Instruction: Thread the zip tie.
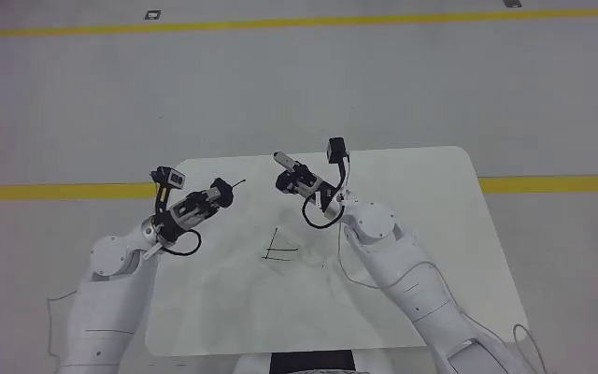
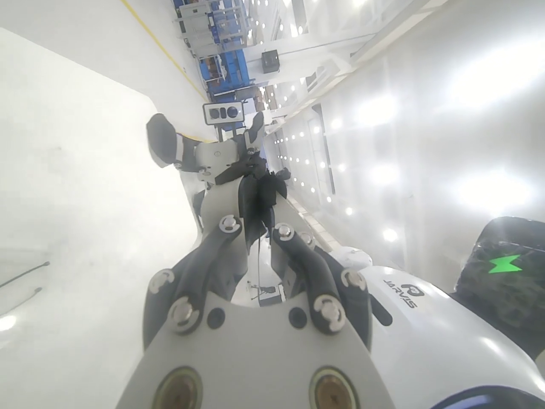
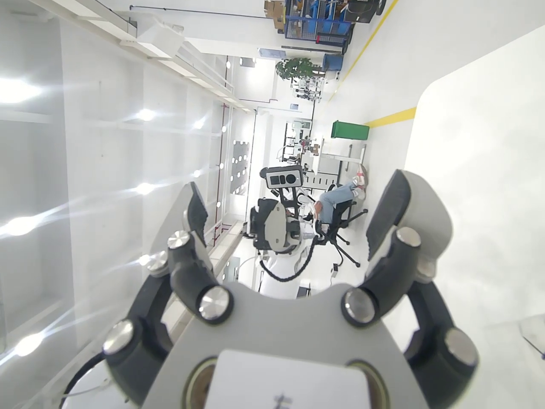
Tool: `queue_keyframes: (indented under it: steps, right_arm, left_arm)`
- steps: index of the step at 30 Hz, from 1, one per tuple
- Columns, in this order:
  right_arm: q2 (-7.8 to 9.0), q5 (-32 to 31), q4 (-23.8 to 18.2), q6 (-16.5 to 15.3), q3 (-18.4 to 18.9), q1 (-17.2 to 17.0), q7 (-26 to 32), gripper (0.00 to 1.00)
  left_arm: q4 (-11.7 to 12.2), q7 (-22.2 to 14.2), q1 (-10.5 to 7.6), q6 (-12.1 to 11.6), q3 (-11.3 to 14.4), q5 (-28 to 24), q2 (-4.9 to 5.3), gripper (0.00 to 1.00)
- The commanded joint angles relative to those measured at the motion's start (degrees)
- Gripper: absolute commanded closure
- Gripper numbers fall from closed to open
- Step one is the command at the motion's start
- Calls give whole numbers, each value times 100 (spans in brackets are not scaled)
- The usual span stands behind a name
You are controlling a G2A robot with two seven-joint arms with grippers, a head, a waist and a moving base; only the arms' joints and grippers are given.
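Note:
My left gripper (image 1: 224, 192) hovers over the left part of the white table (image 1: 420, 187), shut on a thin black zip tie (image 1: 238, 183) whose tip pokes out past its fingers. In the left wrist view the fingers (image 2: 260, 191) are pressed together, with the tie's strap (image 2: 258, 253) running back between them. My right gripper (image 1: 283, 166) faces it from a short gap away, open and holding nothing. Its pads (image 3: 389, 210) stand wide apart in the right wrist view. Loose black zip ties (image 1: 278, 251) lie crossed on the table nearer the robot.
The loose ties (image 2: 24, 273) lie flat on the tabletop, below and between the two arms. The table's rounded far corners and right half are bare white surface. Yellow floor lines (image 1: 280, 22) run beyond the table.

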Motion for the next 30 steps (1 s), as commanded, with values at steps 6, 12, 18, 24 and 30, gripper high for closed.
queue_keyframes:
  steps: [6, 12, 18, 24, 30]
  right_arm:
    - [0, 0, 0, 0, 0, 0, 0, 0]
    - [0, 0, 0, 0, 0, 0, 0, 0]
    - [0, 0, 0, 0, 0, 0, 0, 0]
    - [0, 0, 0, 0, 0, 0, 0, 0]
    - [2, -28, -2, 13, -3, -5, -8, 0]
  left_arm:
    - [367, -1324, 189, 0, -432, -197, 45, 100]
    - [478, -1740, 337, 0, -392, -252, 37, 100]
    - [478, -1740, 337, 0, -392, -252, 37, 100]
    - [478, -1740, 337, 0, -392, -252, 37, 100]
    - [478, -1740, 337, 0, -392, -252, 37, 100]
